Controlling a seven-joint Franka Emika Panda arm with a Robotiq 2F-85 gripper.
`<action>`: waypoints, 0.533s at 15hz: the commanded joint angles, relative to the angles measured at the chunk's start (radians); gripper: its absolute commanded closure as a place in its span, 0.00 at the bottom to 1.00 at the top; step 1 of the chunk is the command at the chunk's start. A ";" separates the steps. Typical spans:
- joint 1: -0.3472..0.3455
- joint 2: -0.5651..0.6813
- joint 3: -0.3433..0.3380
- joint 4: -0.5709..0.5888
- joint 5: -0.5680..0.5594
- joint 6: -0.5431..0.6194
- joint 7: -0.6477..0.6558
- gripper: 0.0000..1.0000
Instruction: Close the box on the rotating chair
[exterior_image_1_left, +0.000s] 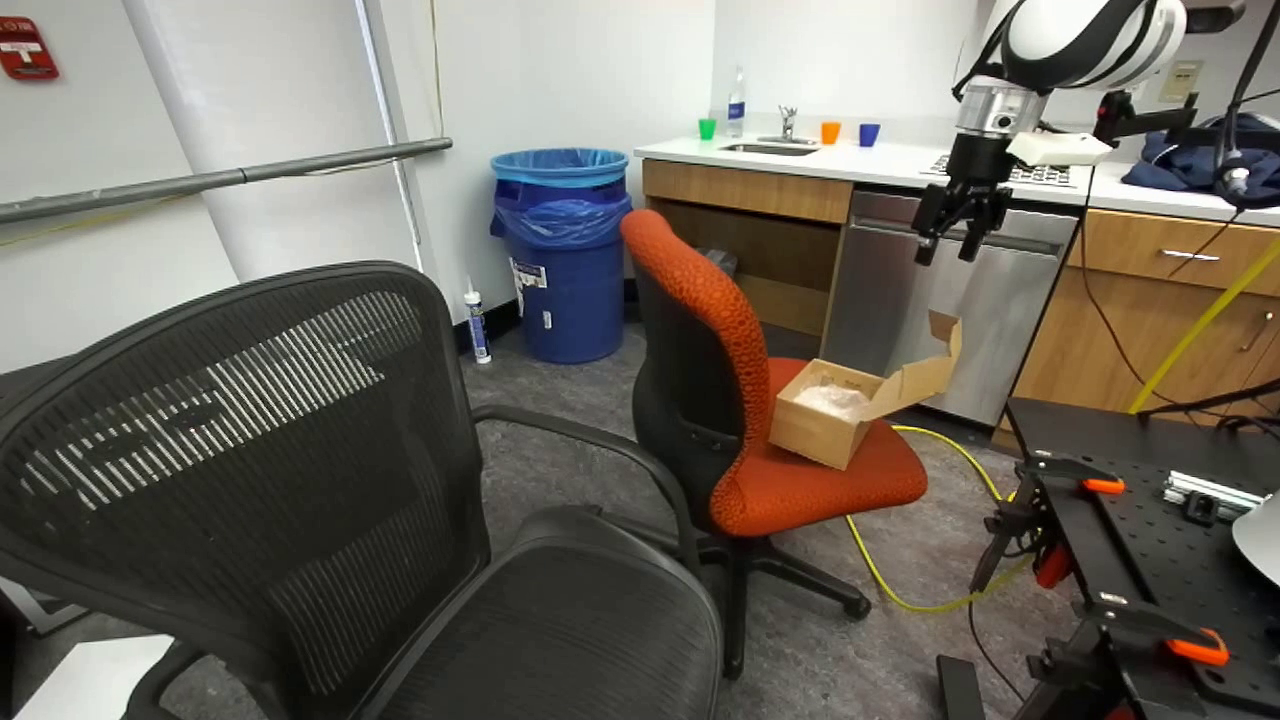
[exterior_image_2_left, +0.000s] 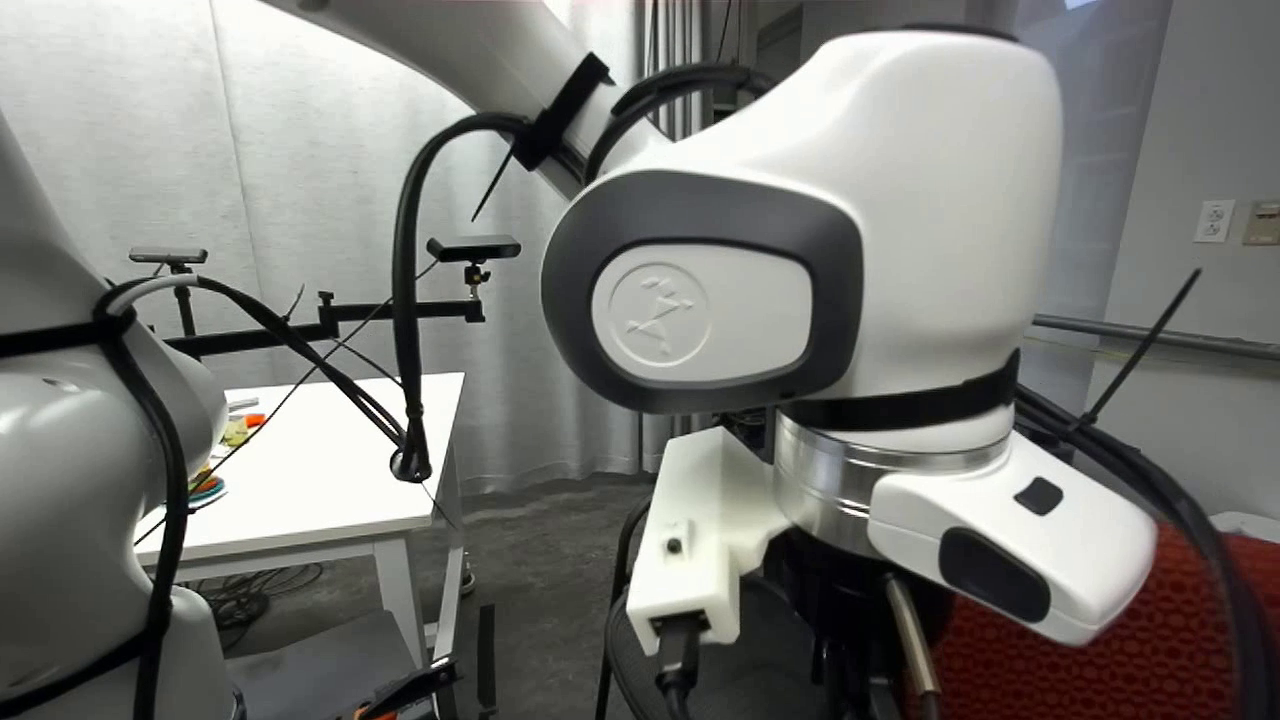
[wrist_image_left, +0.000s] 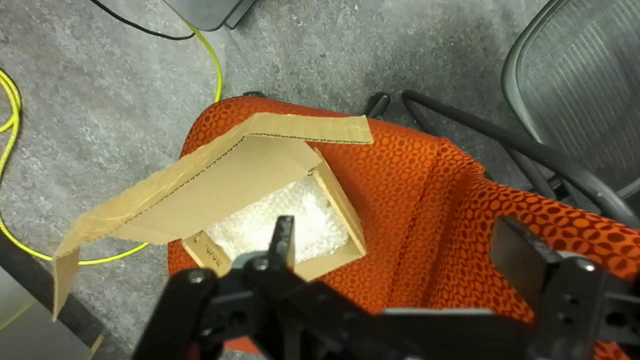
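The small tan cardboard box (exterior_image_1_left: 815, 425) sits on the seat of the orange-red rotating chair (exterior_image_1_left: 835, 490). Its hinged lid (exterior_image_1_left: 912, 385) stands open and leans outward, away from the backrest, with its end flap bent up. In the wrist view the box (wrist_image_left: 345, 212) shows bubble wrap inside, and the lid (wrist_image_left: 225, 187) spreads to the upper left. My gripper (exterior_image_1_left: 946, 252) is open and empty, well above the box and chair. In the wrist view the gripper (wrist_image_left: 396, 235) has its fingers wide apart, over the box and the chair's backrest side. The box is hidden in an exterior view where the chair's backrest (exterior_image_2_left: 1090, 660) shows.
A black mesh office chair (exterior_image_1_left: 560, 610) stands beside the orange chair. A steel dishwasher (exterior_image_1_left: 930, 300) and counter (exterior_image_1_left: 680, 150) are behind. A black table (exterior_image_1_left: 1160, 560) with clamps is at the right. A yellow cable (exterior_image_1_left: 900, 600) lies on the floor.
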 joint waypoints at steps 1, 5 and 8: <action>-0.024 0.033 -0.031 -0.008 0.019 0.096 -0.005 0.00; -0.040 0.111 -0.122 0.038 0.158 0.254 -0.106 0.00; -0.020 0.190 -0.192 0.089 0.371 0.330 -0.254 0.00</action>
